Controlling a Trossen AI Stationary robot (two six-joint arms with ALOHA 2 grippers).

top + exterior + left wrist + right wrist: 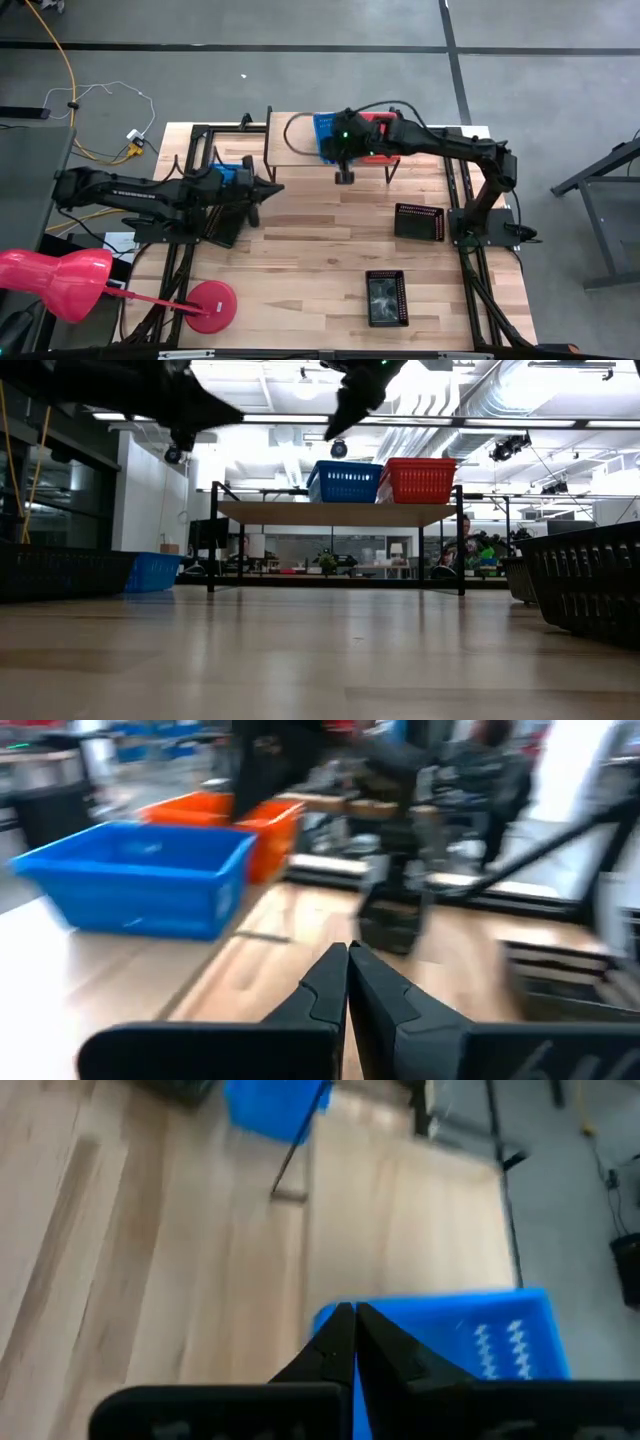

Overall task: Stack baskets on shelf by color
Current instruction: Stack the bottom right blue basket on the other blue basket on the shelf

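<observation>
Just beneath my right claw stands the shelf, and my fingers there are pressed together with nothing between them. On the shelf right behind that claw sit a blue basket and, touching it on the far side from my left arm, a red basket. So I judge two colours have a place started up there, though I cannot tell whether either is already a pile of several.

My left claw hangs above the table, well apart from the right one, its fingers likewise closed on nothing. Just behind it, near my own wrist, lies a second blue basket down on the table; that one still has to go onto the blue one on the shelf.

Farther out, beyond my right claw toward the near edge, two black baskets rest on the table, apart from each other. Neither is on the shelf, so black is not begun. By my reckoning roughly half the work remains.
</observation>
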